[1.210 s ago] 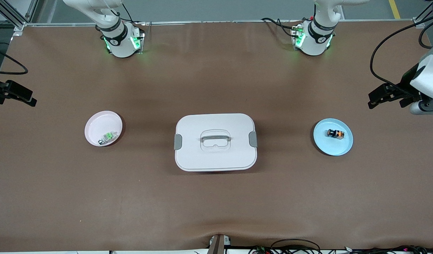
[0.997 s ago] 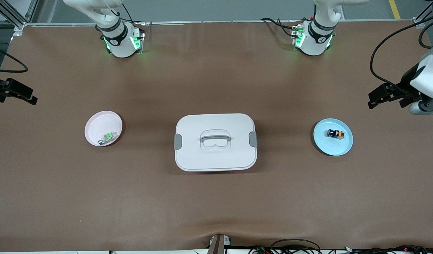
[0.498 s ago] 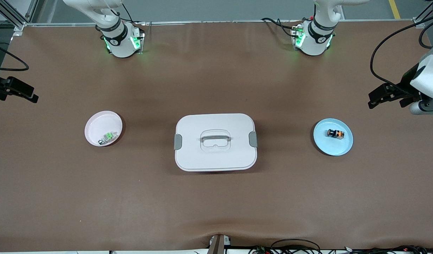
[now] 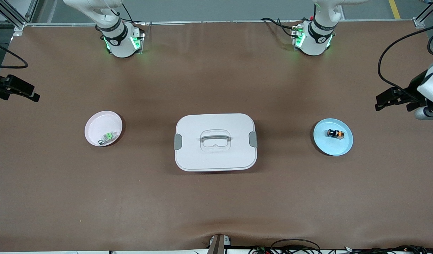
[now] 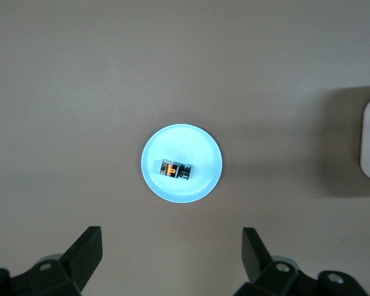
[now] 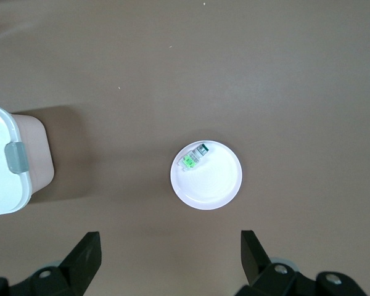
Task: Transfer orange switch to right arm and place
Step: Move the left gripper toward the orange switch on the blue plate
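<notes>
The orange switch (image 4: 335, 133) lies on its side on a light blue plate (image 4: 328, 146) toward the left arm's end of the table. In the left wrist view the switch (image 5: 174, 169) sits in the middle of that plate (image 5: 200, 145). My left gripper (image 4: 386, 100) is high over the table edge at that end, open and empty, and the left wrist view shows it (image 5: 171, 259) well above the plate. My right gripper (image 4: 25, 92) is open and empty, high over the right arm's end of the table, and also shows in the right wrist view (image 6: 171, 259).
A white lidded box (image 4: 215, 141) with a grey handle and clips stands mid-table. A pale pink plate (image 4: 100, 123) toward the right arm's end holds a small green-and-white part (image 4: 108, 136); the plate (image 6: 213, 188) and the part (image 6: 194, 158) also show in the right wrist view.
My left gripper has shifted a little outward toward its end of the table. My right gripper has crept slightly inward. The switch and plates have not moved.
</notes>
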Robot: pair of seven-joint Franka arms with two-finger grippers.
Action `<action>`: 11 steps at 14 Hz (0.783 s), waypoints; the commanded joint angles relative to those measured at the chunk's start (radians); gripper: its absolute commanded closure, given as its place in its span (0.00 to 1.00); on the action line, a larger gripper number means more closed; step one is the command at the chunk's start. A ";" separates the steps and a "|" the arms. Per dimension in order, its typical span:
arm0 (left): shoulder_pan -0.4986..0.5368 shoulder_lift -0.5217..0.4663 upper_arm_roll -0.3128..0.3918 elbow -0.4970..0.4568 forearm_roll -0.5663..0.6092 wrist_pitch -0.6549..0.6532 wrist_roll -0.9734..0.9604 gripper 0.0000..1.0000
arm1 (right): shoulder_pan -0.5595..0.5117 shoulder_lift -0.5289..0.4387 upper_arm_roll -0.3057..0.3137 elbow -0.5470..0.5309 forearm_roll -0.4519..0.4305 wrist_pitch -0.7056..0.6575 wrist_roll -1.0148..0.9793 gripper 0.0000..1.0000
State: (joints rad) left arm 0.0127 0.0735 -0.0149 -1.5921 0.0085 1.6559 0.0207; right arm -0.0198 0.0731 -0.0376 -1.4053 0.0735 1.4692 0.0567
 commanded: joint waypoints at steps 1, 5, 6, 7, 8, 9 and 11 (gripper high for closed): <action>0.010 0.055 0.000 0.024 0.005 -0.002 0.018 0.00 | -0.011 -0.032 0.004 -0.032 0.019 0.003 0.011 0.00; 0.049 0.135 -0.002 -0.003 -0.002 0.044 0.128 0.00 | -0.009 -0.033 0.005 -0.032 0.011 0.005 -0.003 0.00; 0.061 0.141 -0.002 -0.021 -0.004 0.070 0.145 0.00 | -0.009 -0.033 0.005 -0.032 0.011 0.002 -0.006 0.00; 0.064 0.146 -0.003 -0.046 -0.004 0.106 0.146 0.00 | -0.009 -0.033 0.005 -0.032 0.011 -0.001 -0.014 0.00; 0.061 0.156 -0.003 -0.074 -0.004 0.154 0.146 0.00 | -0.009 -0.033 0.005 -0.032 0.009 -0.001 -0.026 0.00; 0.061 0.157 -0.005 -0.110 -0.004 0.203 0.146 0.00 | -0.011 -0.033 0.005 -0.032 0.009 0.000 -0.041 0.00; 0.061 0.147 -0.007 -0.196 -0.004 0.275 0.146 0.00 | -0.012 -0.033 0.004 -0.032 0.006 0.000 -0.080 0.00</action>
State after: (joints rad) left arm 0.0718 0.2521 -0.0174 -1.6959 0.0084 1.8649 0.1528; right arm -0.0202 0.0705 -0.0379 -1.4078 0.0758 1.4677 0.0181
